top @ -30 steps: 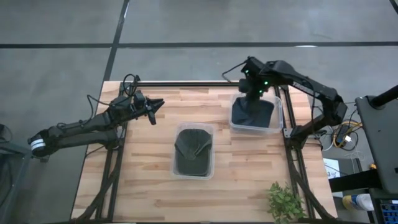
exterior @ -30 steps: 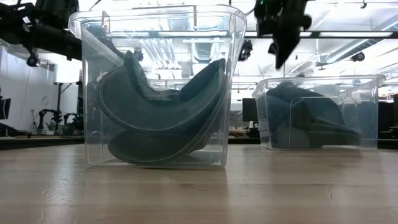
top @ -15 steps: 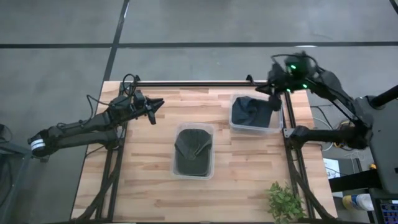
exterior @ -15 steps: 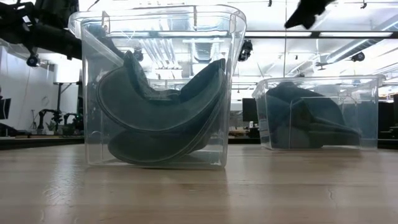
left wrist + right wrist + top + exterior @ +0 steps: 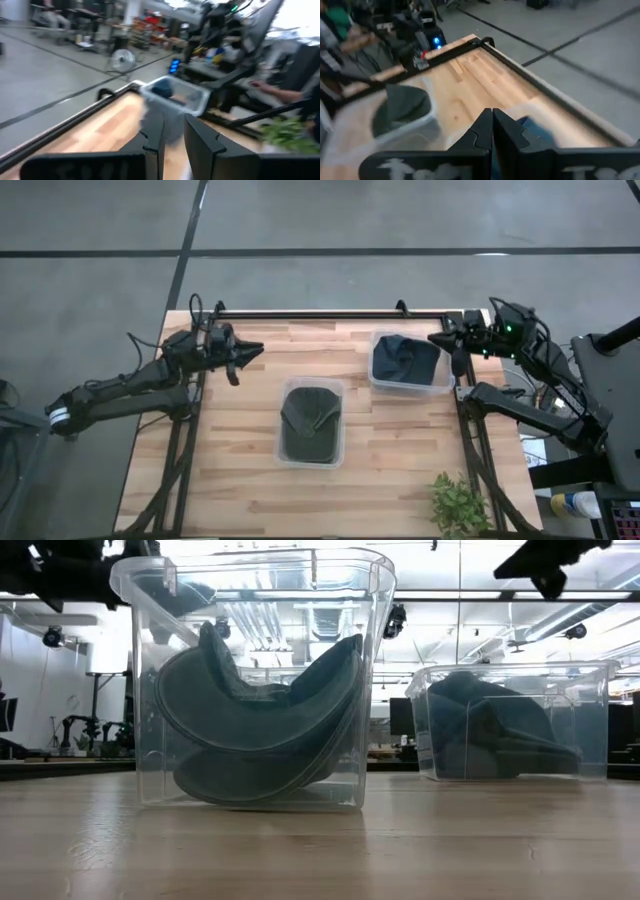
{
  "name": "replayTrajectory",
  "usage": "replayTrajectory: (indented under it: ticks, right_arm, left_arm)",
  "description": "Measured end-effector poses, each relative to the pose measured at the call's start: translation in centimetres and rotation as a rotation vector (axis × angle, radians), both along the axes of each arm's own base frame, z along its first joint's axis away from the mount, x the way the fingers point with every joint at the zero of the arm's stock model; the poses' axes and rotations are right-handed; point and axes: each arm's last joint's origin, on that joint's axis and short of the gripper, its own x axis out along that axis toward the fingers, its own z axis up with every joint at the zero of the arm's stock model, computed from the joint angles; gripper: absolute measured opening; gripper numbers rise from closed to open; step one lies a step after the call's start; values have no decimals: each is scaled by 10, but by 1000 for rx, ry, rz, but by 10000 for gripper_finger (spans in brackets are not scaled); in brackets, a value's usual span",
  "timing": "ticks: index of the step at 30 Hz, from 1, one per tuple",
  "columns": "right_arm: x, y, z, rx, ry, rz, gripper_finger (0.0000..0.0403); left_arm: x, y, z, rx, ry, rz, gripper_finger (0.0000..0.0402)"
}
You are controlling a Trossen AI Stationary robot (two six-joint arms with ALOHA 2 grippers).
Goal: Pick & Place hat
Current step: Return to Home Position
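Two dark hats lie in clear bins on the wooden table. One hat (image 5: 310,425) (image 5: 260,710) curls inside the centre bin (image 5: 338,392), its lower edge on the bin's floor and its sides against the walls. The other hat (image 5: 405,360) (image 5: 495,735) lies crumpled in the far right bin (image 5: 447,370). My right gripper (image 5: 433,338) (image 5: 492,114) is shut and empty. It hangs high beside that bin, by the table's right edge. My left gripper (image 5: 258,348) (image 5: 172,125) hovers over the far left of the table, pointing level, with a narrow gap between its fingers and nothing in it.
A small green plant (image 5: 460,502) stands at the table's near right corner. A black rail (image 5: 310,313) runs along the far edge. Bare wood lies between the two bins and along the near side.
My right gripper has drawn back from above the far right bin toward the table's right edge, turning as it went and staying shut and empty. The hat in that bin lies as before. My left gripper has risen a little at the far left.
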Motion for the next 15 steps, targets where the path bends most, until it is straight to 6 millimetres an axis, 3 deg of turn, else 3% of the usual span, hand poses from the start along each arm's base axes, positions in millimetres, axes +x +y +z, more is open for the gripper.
replayTrajectory:
  ticks: [5, 12, 15]
  right_arm:
    - [-7, 7, -21, 138, -51, -45, 9]
    - [-5, 16, -37, 106, -257, 280, 9]
    - [-6, 18, -42, 72, -335, 327, 9]
  left_arm:
    - [-4, -6, 10, -26, -51, -111, 64]
    - [-7, -21, 18, -24, -93, -256, 64]
    - [-9, -29, 20, -5, -111, -313, 64]
